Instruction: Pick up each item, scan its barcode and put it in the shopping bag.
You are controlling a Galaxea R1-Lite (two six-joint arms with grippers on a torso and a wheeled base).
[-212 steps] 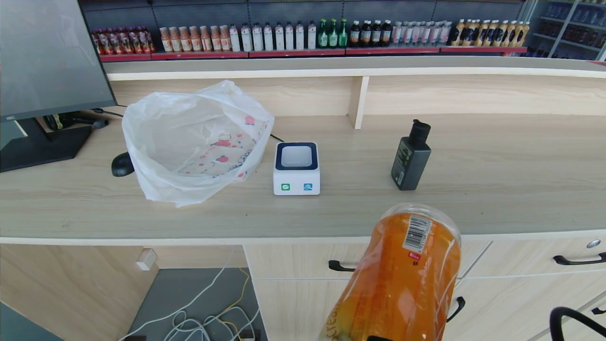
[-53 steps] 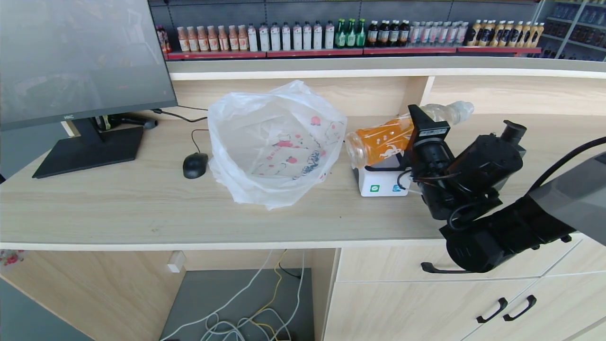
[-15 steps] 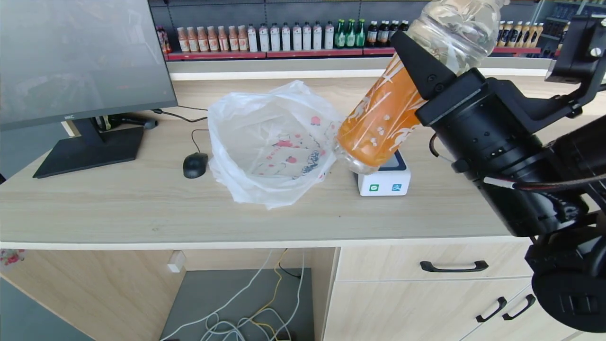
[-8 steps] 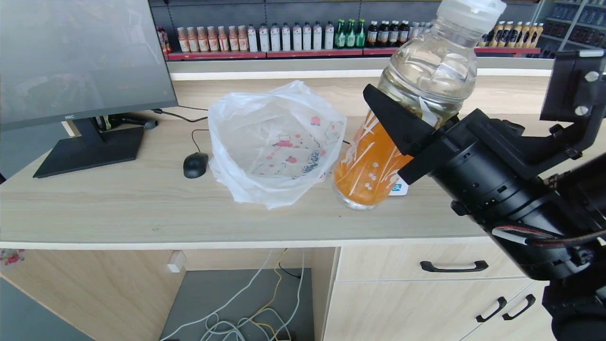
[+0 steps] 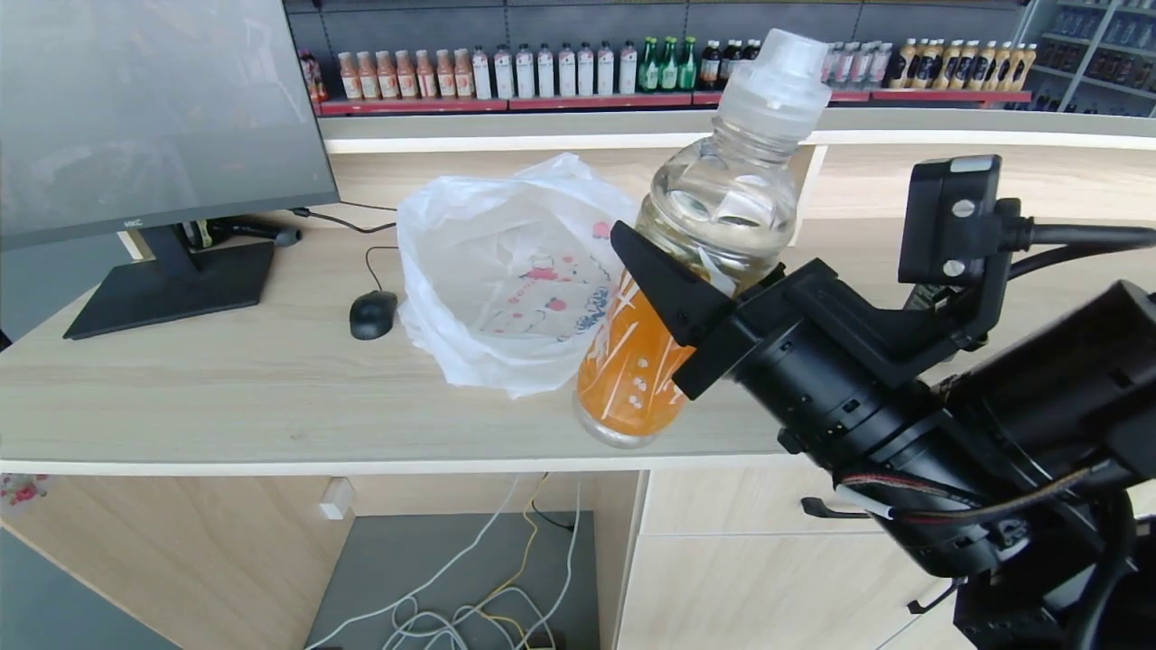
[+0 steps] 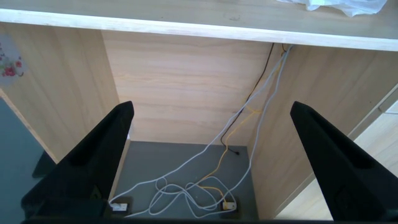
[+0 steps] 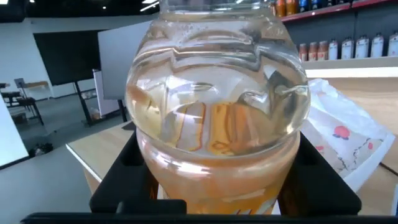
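My right gripper point(image 5: 697, 275) is shut on an orange drink bottle point(image 5: 650, 361) with a clear top and a white cap. The bottle hangs nearly upright, cap up, over the counter's front edge, just right of the white plastic shopping bag point(image 5: 515, 271). The bag stands open on the wooden counter point(image 5: 226, 397). In the right wrist view the bottle point(image 7: 217, 124) sits between the black fingers, with the bag point(image 7: 348, 146) behind it. My left gripper point(image 6: 211, 168) is open near the counter's level, with nothing between its fingers.
A monitor point(image 5: 153, 108) on a black stand and a black mouse point(image 5: 372, 314) sit left of the bag. A raised ledge backs the counter, with shelves of bottles point(image 5: 560, 68) beyond it. Loose cables point(image 6: 186, 193) lie on the floor under the counter. Drawers are at the lower right.
Over the last second my right arm has carried the bottle left and toward the counter's front, turning it from tilted to nearly upright. The scanner is now hidden behind the bottle and arm.
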